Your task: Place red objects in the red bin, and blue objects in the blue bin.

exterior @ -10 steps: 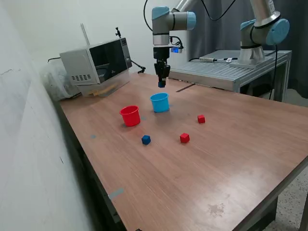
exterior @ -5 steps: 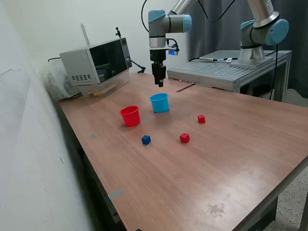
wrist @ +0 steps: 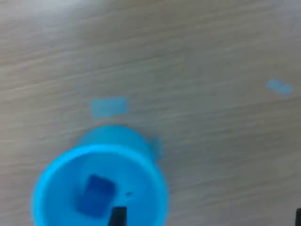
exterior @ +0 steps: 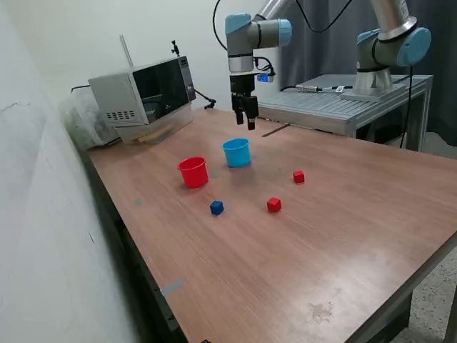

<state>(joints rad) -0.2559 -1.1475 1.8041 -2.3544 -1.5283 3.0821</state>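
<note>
My gripper (exterior: 248,121) hangs open and empty above and just behind the light blue cup (exterior: 236,152). In the wrist view the cup (wrist: 51,174) holds one dark blue cube (wrist: 96,195), and my fingertips (wrist: 117,215) stand wide apart at the picture's edge. The red cup (exterior: 193,172) stands beside the blue cup, toward the exterior view's left. A second dark blue cube (exterior: 216,207) and two red cubes (exterior: 274,205) (exterior: 298,176) lie on the wooden table (exterior: 321,243), in front of the cups.
A microwave-like box (exterior: 143,96) stands at the back, on the exterior view's left. A grey metal bench (exterior: 335,107) with a second arm's base (exterior: 378,64) stands behind the table. Pale tape patches (wrist: 108,106) mark the wood near the cup.
The gripper shifted slightly to the exterior view's left above the blue cup, then swung back to the right. The cubes and cups on the table have not moved.
</note>
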